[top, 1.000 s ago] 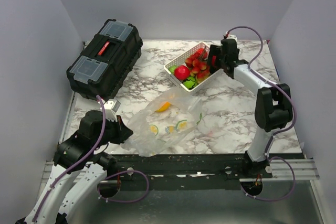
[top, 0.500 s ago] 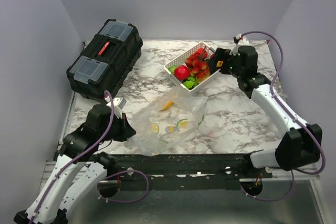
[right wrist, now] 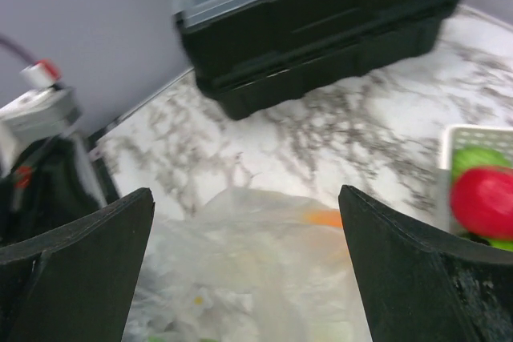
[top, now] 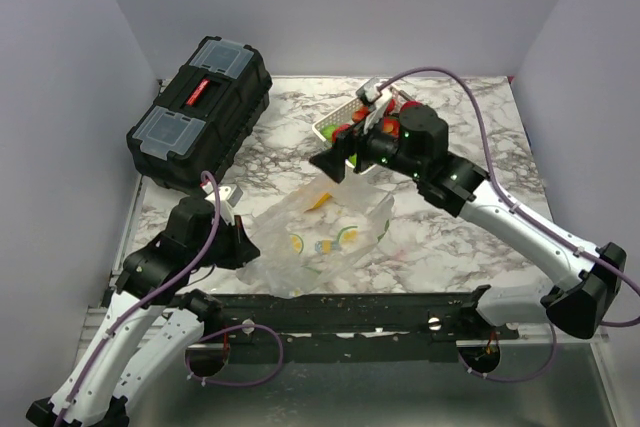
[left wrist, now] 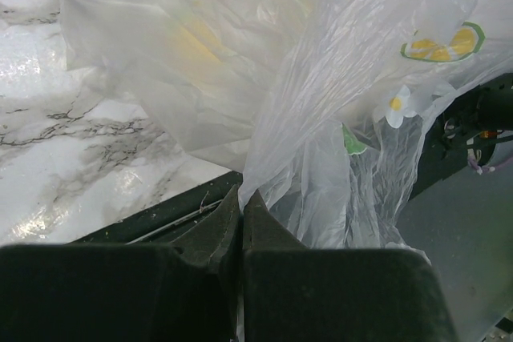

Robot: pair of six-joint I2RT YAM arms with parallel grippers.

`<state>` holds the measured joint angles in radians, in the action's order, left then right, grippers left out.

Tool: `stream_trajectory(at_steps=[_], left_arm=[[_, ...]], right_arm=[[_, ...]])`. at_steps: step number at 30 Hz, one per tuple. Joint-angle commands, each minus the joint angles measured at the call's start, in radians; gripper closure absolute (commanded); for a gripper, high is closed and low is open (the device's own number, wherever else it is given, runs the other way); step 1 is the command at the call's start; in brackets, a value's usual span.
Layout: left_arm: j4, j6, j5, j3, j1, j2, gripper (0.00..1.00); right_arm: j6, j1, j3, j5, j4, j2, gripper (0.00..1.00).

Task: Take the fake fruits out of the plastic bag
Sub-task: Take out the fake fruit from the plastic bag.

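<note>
At front edge, left gripper (left wrist: pixel 241 212) pinching plastic bag (top: pixel 325 237) film, anchoring it; right gripper (top: pixel 333 154) hovering above, fingers spread, likely targeting orange piece (top: pixel 314 203) inside.

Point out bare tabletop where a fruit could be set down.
Bare marble table lies at the back right corner and between the black plastic toolbox and the clear crinkly plastic bag. Crowded: the open right gripper hangs between bag and white slotted basket.

basket (top: pixel 328 127) mostly behind right arm (top: pixel 500 212), fake fruits (left wrist: pixel 441 42) hazy inside plastic bag (left wrist: pixel 240 78)
</note>
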<state>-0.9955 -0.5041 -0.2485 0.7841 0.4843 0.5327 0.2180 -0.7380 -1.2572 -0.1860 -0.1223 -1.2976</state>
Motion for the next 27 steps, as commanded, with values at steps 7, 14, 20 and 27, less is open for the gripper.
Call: stream_trajectory(at_steps=[7, 14, 20, 27], left_arm=[[0.006, 0.007, -0.014, -0.005, -0.007, -0.007, 1.0], [0.006, 0.009, -0.014, -0.005, -0.007, -0.002, 1.0], [0.006, 0.006, -0.006, -0.002, -0.009, -0.011, 1.0], [0.005, 0.004, -0.005, -0.002, -0.01, -0.014, 1.0]], right_arm=[[-0.247, -0.311, 0.019, -0.138, -0.078, -0.019, 0.04], [-0.264, -0.345, 0.045, -0.116, -0.178, -0.023, 0.39], [-0.307, -0.346, 0.138, -0.042, -0.207, -0.025, 0.41], [-0.33, -0.35, 0.194, 0.093, -0.156, -0.139, 0.47]])
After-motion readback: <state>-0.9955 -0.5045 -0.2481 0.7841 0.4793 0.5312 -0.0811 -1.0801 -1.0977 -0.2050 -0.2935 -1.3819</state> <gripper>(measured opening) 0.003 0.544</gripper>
